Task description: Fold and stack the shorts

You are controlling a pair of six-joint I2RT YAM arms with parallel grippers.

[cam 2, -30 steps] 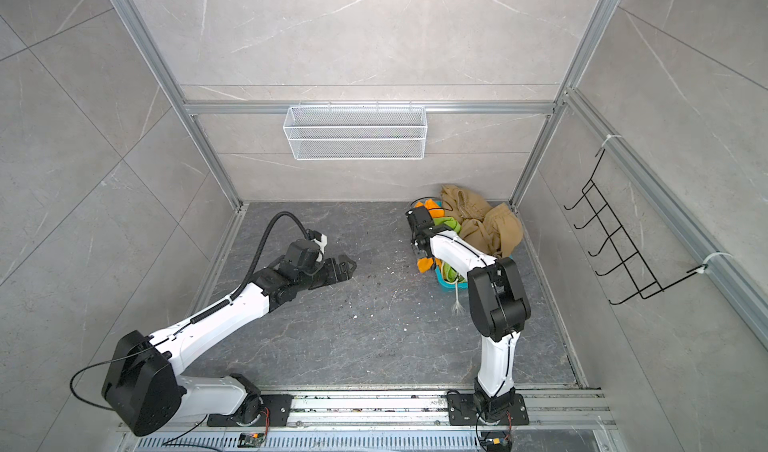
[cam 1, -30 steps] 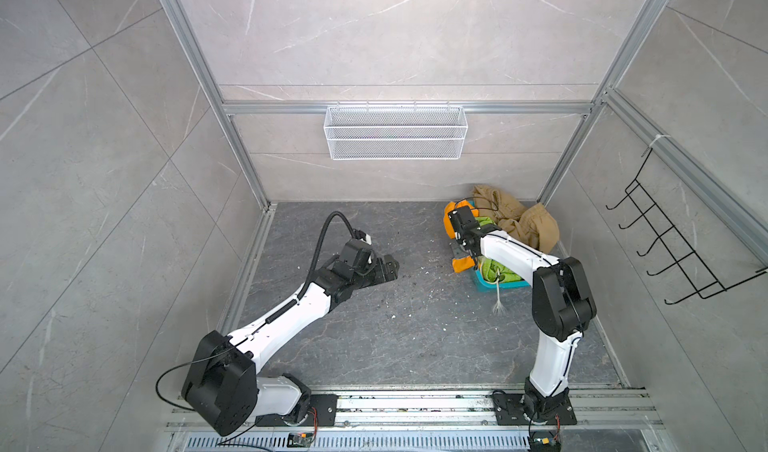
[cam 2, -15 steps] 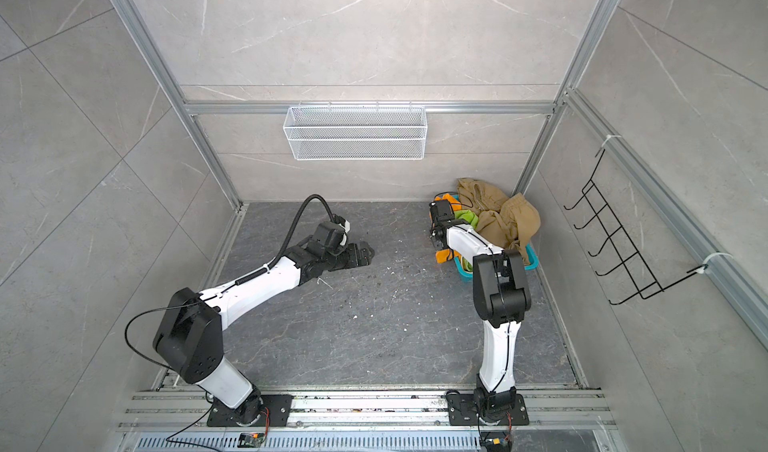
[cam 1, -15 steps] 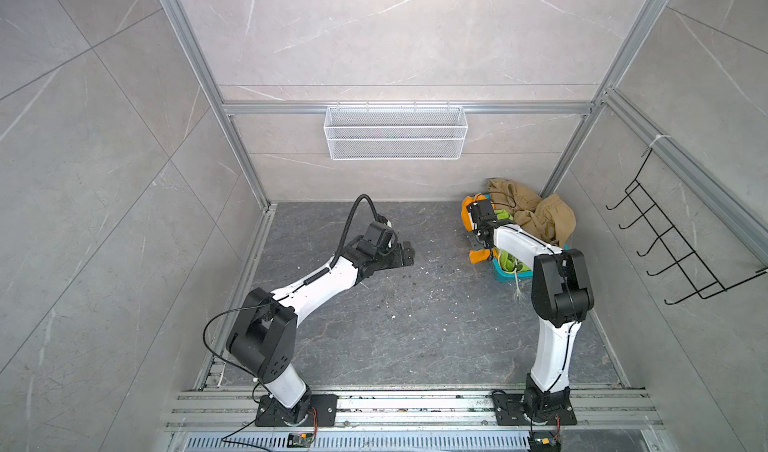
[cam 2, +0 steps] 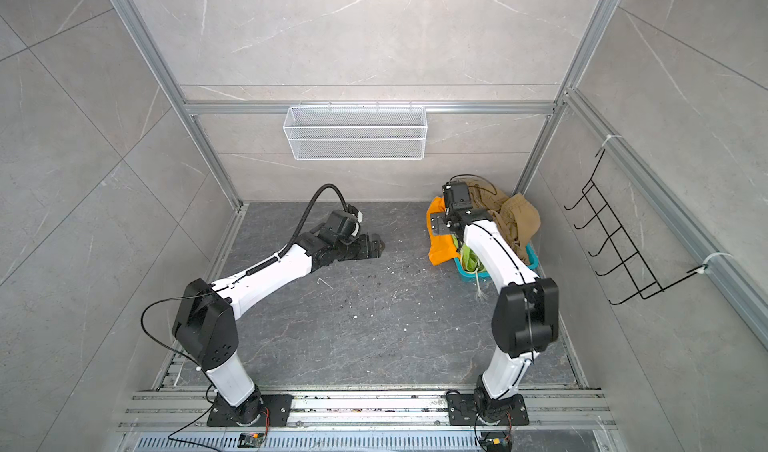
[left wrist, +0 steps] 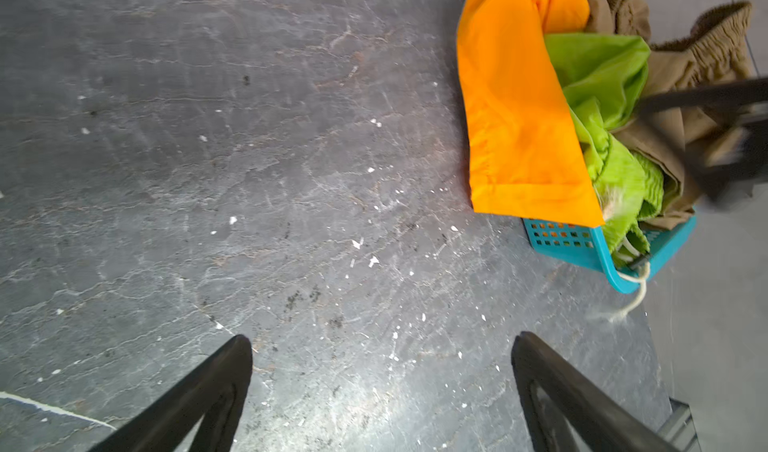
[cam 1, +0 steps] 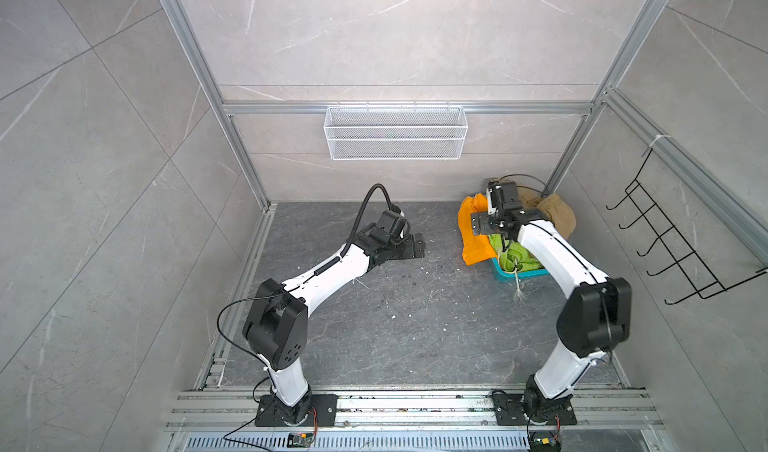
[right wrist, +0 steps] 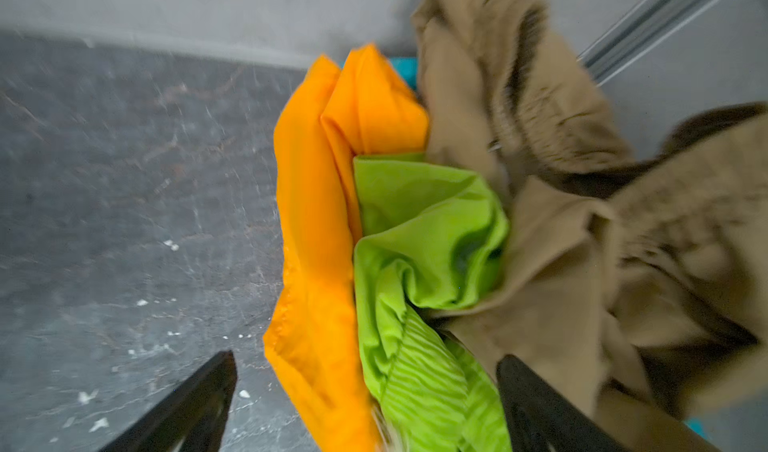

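Note:
Three pairs of shorts are heaped in and over a teal basket [cam 1: 512,276] at the back right. The orange shorts [cam 1: 471,240] hang over the basket's left side onto the floor. The lime green shorts [cam 1: 517,258] lie in the middle and the khaki shorts [cam 1: 559,217] at the back. My right gripper [cam 1: 478,225] hovers open over the orange and green fabric; in the right wrist view its fingers [right wrist: 208,391] straddle both colours without touching. My left gripper [cam 1: 417,247] is open and empty over bare floor, left of the pile [left wrist: 523,109].
A white drawstring [cam 1: 517,290] trails out of the basket onto the dark stone floor [cam 1: 415,329]. A white wire basket [cam 1: 395,132] hangs on the back wall and a black hook rack [cam 1: 673,242] on the right wall. The pile sits tight in the corner.
My right gripper was shut at the orange shorts and now stands wide open above them. The left arm has reached farther toward the middle, still open.

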